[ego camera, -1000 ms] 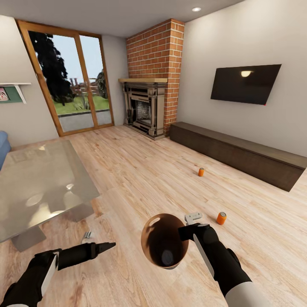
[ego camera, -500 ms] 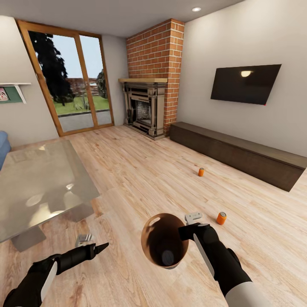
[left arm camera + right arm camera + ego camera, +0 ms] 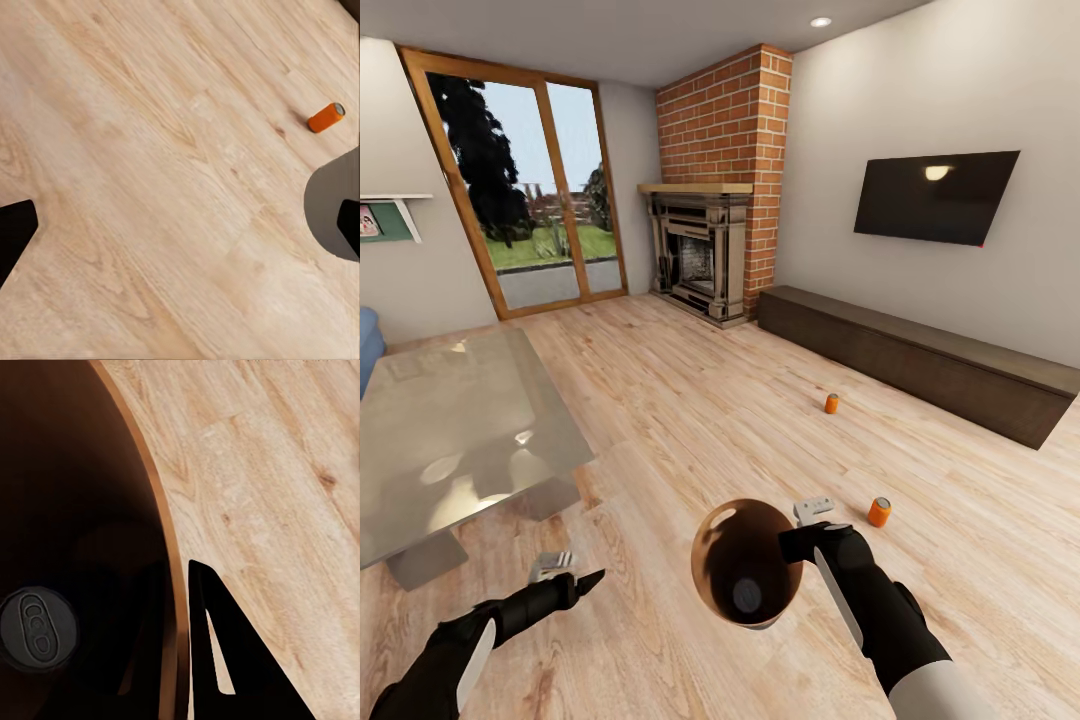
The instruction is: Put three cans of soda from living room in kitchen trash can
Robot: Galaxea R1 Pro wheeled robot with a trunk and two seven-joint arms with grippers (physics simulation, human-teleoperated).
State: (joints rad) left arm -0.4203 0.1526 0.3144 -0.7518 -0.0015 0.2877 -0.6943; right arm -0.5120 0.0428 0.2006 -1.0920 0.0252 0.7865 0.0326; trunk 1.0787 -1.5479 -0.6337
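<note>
Right hand [image 3: 792, 546] clamped on the near-right rim of the tash can [image 3: 712, 585], one finger [image 3: 214, 660] outside the wall, the other inside. Bin held above the wood floor [image 3: 690, 400] in the living room. One soda can [image 3: 37, 628] sits upright at the bin's bottom (grey top visible). Two more cans on the floor: one [image 3: 878, 512] just right of the bin, one [image 3: 831, 403] farther off near the low dark cabinet [image 3: 920, 360]. Left hand [image 3: 582, 583] low at near left, empty; open or closed, can't tell. Glass table [image 3: 450, 430] at left.
</note>
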